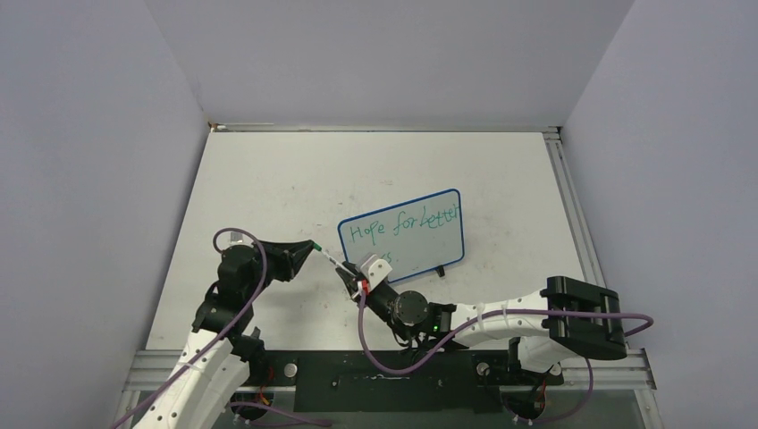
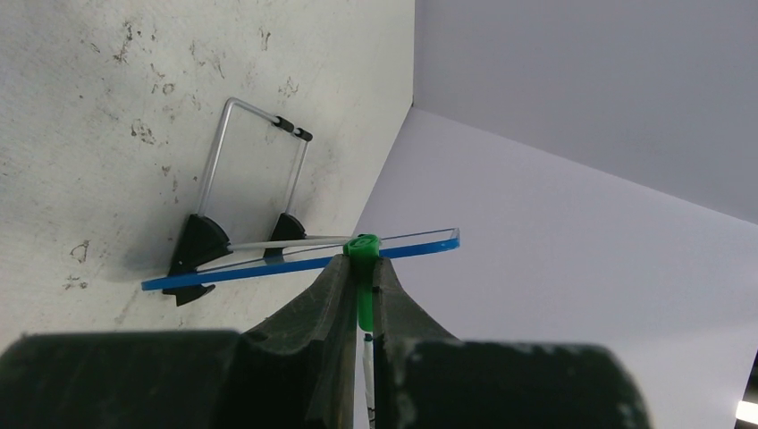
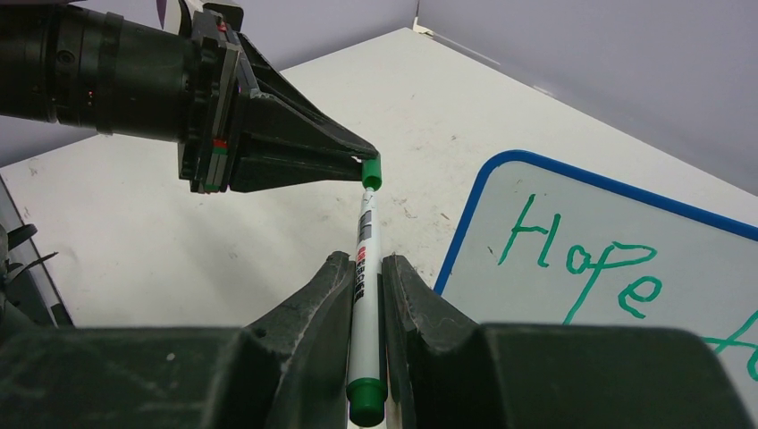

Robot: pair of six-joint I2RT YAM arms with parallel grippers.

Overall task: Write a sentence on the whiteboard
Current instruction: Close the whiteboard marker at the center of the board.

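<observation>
Whiteboard (image 1: 431, 247): blue-framed, propped tilted at mid-counter (image 1: 286, 179). Green sentence (image 1: 404, 223) on its face, the second line partly hidden by the right wrist.
Marker (image 3: 365, 268): white barrel clamped in right fingers (image 3: 322, 304), just left of the board.
Green cap (image 3: 372, 172): at the marker's tip, pinched between left fingers (image 3: 308, 147).

The whiteboard (image 1: 433, 246) is glossy white inside a thin blue frame, with black feet (image 2: 198, 241). The sentence (image 1: 407, 223) on it is thin green handwriting. The marker (image 3: 365, 268), at the board's 8 o'clock from above, has a white barrel with a red and grey label, and a green cap (image 3: 372, 172). The left gripper (image 2: 360, 255) and right gripper (image 3: 361, 261) are black. The table (image 1: 268, 179) is off-white with dark scuffs, the walls (image 1: 384, 54) pale lilac-grey and the cables (image 1: 259, 277) purple.
</observation>
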